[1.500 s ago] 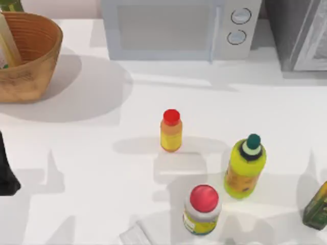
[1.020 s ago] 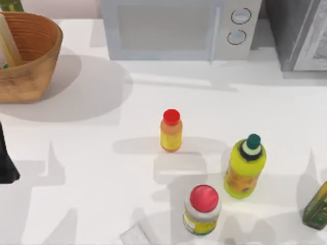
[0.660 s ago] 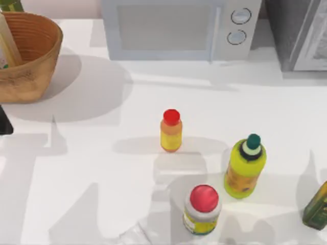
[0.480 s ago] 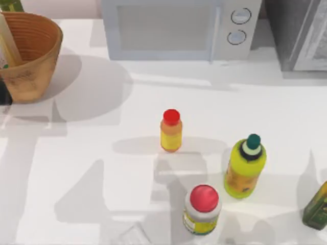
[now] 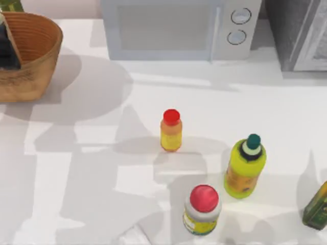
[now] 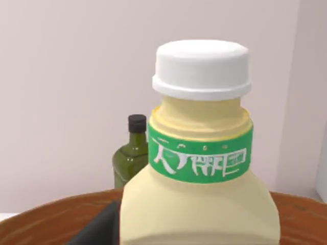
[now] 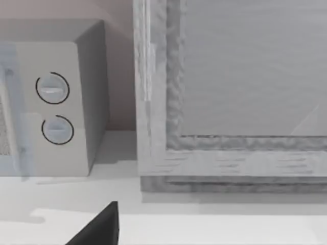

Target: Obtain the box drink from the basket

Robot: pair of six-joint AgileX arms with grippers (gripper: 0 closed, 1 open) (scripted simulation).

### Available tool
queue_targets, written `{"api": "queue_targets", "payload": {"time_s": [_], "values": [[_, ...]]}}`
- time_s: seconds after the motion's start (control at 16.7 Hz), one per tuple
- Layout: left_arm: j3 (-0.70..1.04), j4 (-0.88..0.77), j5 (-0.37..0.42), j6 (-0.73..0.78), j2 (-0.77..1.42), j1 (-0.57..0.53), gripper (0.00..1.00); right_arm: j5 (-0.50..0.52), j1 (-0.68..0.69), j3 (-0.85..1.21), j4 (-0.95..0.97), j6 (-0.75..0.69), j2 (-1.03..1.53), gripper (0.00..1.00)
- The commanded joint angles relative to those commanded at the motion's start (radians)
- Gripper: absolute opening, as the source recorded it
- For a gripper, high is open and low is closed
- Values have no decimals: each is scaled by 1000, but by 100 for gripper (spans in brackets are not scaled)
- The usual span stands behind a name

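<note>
The basket (image 5: 36, 56), round tan wicker, stands at the table's back left. My left gripper (image 5: 7, 48) hangs over its inside and covers most of the box drink in the top view. In the left wrist view the box drink (image 6: 199, 204) is very close and upright: a cream body, a green band and a white cap (image 6: 202, 69). One dark finger (image 6: 99, 229) stands beside its shoulder, apart from it, and the gripper is open. The basket's brown rim (image 6: 41, 224) curves behind. A dark part of my right gripper (image 7: 102, 227) shows low, facing the back wall.
A dark green bottle (image 6: 132, 155) stands behind the basket. A microwave (image 5: 173, 28) and a grey cabinet (image 5: 301, 30) line the back. A red-capped bottle (image 5: 171, 130), a yellow-green bottle (image 5: 245, 166), a red-lidded jar (image 5: 203, 209) and a green bottle (image 5: 318, 206) stand mid-table and right.
My left gripper has travelled from the table's left edge up to the back and over the basket, where it now covers the box drink. The bottles have not moved.
</note>
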Motion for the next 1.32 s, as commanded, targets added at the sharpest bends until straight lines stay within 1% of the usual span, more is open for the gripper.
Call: {"api": "queue_targets", "payload": {"time_s": [0.24,0.42,0.84,1.32], "values": [[73,138,22,0,223,19,100,0,0,0,0,0,0,100],[96,185,29,-1,304,26,100,0,0,0,0,0,0,100],[103,183,26,2,302,22,100,0,0,0,0,0,0,100],[290,105,7,-2,419,3,100,0,0,0,0,0,0,100]]}}
